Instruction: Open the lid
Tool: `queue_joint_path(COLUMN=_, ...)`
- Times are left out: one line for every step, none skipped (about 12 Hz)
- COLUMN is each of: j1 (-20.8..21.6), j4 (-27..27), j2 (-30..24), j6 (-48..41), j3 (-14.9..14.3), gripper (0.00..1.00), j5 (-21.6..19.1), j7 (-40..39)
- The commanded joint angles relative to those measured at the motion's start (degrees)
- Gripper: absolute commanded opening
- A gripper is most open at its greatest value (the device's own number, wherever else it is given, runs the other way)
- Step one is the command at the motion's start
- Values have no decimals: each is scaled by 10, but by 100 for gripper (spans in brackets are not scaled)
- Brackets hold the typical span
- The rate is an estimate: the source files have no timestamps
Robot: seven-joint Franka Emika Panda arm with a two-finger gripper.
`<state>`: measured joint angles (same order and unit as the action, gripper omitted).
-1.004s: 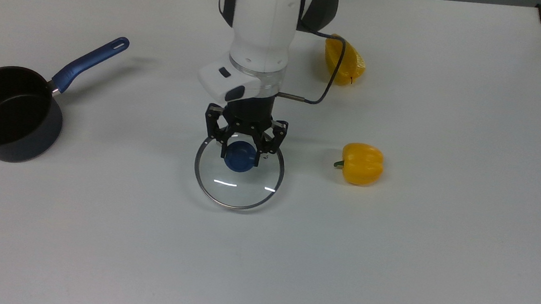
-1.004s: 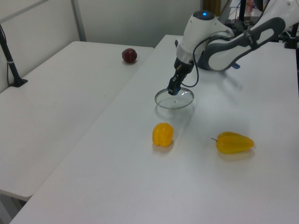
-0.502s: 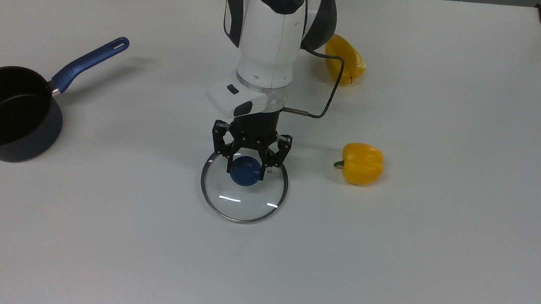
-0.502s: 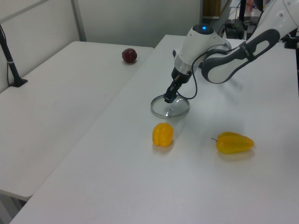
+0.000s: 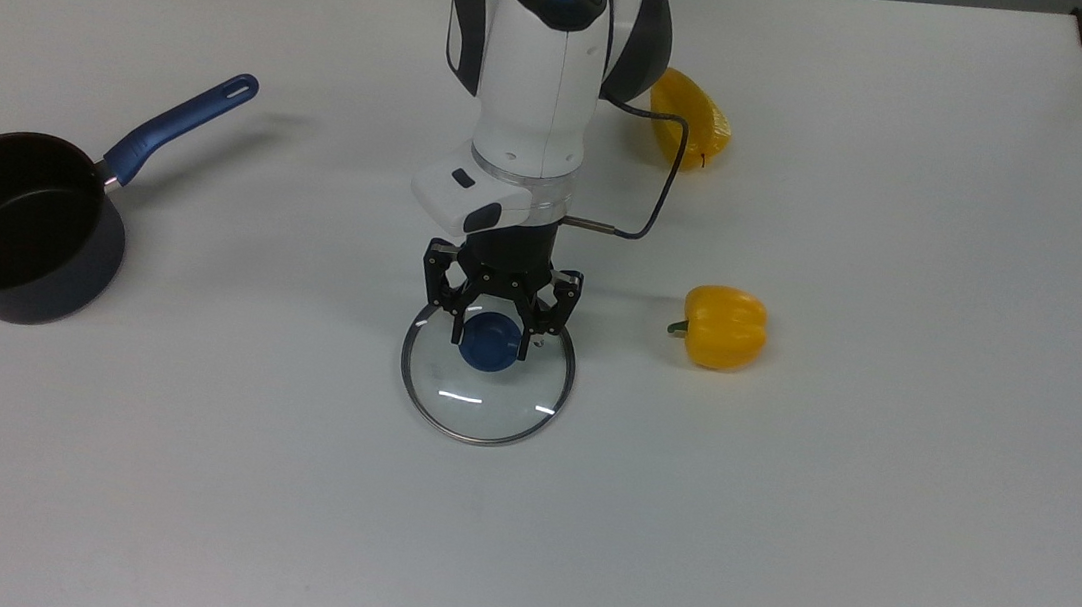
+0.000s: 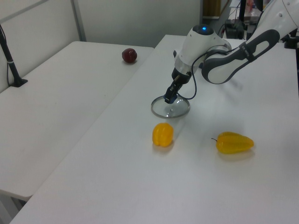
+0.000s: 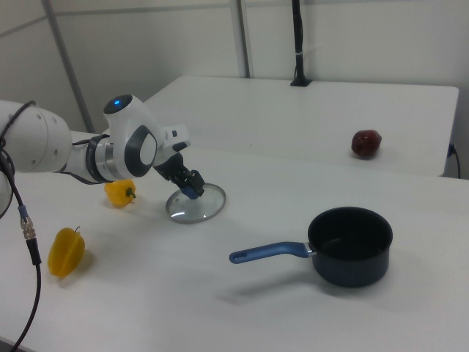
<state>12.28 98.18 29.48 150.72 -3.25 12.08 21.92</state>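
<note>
The lid, a clear glass disc with a metal rim and a blue knob, lies on the white table apart from the saucepan. My gripper points down over it with its fingers open on either side of the knob. In the left view the gripper stands on the lid; in the right view the gripper meets the lid too. The dark saucepan with a blue handle stands uncovered at the top view's far left, and in the right view the saucepan sits at the right.
A yellow pepper lies to the top view's right of the lid. A second yellow pepper lies behind the arm. A dark red fruit rests on the neighbouring table. A black cable loops off the wrist.
Since a second ago the gripper carried the lid a little toward the top view's right and lower edge and down onto the table. Over the last half second almost nothing moved.
</note>
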Motion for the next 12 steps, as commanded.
queue_joint_path(j1=6, j4=9, j2=-16, j6=-13, j3=-8, gripper=100, j5=14, j7=43)
queue_joint_path(j1=6, j4=9, j2=-28, j6=-26, j3=-8, gripper=100, j5=14, j7=42)
queue_joint_path(j1=5, j4=6, j2=-45, j6=-58, j3=-8, gripper=100, j5=14, j7=41)
queue_joint_path(j1=3, j4=3, j2=-66, j6=-101, j3=-8, gripper=100, j5=15, j7=38)
queue_joint_path(j1=3, j4=3, j2=-92, j6=-142, j3=-8, gripper=100, j5=15, j7=33)
queue_joint_path(j1=3, j4=3, j2=-120, j6=-194, j3=-8, gripper=100, j5=14, j7=15)
queue_joint_path(j1=1, j4=3, j2=-138, j6=-233, j3=-8, gripper=100, j5=13, j7=-5)
queue_joint_path(j1=-3, j4=3, j2=-167, j6=-287, j3=-8, gripper=100, j5=5, j7=-41)
queue_joint_path(j1=-9, j4=3, j2=-197, j6=-336, j3=-8, gripper=100, j5=-6, j7=-69)
queue_joint_path(j1=-19, j4=3, j2=-227, j6=-379, j3=-9, gripper=100, j5=-33, j7=-90)
queue_joint_path(j1=-29, j4=3, j2=-255, j6=-423, j3=-11, gripper=100, j5=-59, j7=-123)
queue_joint_path(j1=-35, j4=3, j2=-280, j6=-467, j3=-13, gripper=100, j5=-74, j7=-146)
